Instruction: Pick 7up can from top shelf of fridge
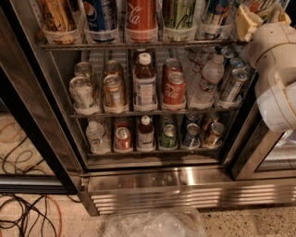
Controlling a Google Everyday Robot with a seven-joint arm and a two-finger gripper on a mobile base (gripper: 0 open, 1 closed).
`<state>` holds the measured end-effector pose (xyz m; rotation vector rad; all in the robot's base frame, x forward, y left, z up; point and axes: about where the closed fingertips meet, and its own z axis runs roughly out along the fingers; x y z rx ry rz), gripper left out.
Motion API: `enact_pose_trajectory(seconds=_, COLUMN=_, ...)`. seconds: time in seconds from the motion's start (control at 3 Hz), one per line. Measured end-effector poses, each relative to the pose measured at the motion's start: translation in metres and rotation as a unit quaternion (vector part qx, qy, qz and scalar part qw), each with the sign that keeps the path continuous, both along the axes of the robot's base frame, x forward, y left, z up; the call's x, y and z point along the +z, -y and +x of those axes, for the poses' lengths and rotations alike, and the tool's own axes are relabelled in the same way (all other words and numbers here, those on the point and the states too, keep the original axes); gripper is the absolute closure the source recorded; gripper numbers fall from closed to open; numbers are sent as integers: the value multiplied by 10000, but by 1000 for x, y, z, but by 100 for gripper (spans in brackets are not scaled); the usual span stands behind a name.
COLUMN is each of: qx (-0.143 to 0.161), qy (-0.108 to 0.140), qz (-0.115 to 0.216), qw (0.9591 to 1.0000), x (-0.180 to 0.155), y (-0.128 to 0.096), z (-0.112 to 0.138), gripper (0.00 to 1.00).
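Note:
The fridge (152, 183) stands open in front of me with wire shelves of drinks. The top shelf (138, 45) holds upright cans in clear cup holders: an orange one, a blue Pepsi (99, 14), a red Coca-Cola (141, 14), a dark green-yellow can (178, 13) and a blue one. My gripper (262, 14) is at the shelf's right end, on the white arm (277, 78). It is at a pale can (259, 5) with green and red marks, likely the 7up can, mostly cut off by the top edge.
Two lower wire racks hold tilted cans and bottles, among them a juice bottle (145, 83) and a water bottle (208, 78). The dark glass door frame (32, 139) stands at the left. Cables (23, 213) lie on the floor. A crumpled plastic bag (152, 224) lies in front.

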<state>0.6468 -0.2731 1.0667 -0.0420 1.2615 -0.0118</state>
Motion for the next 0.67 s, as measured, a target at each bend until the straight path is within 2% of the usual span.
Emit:
enact_pose_trajectory(seconds=0.33, qx=0, qy=0, qz=0, qw=10000, x=0, y=0, z=0, gripper=97)
enact_pose_trajectory(seconds=0.67, qx=1, qy=0, qz=0, qw=10000, x=0, y=0, z=0, gripper=100)
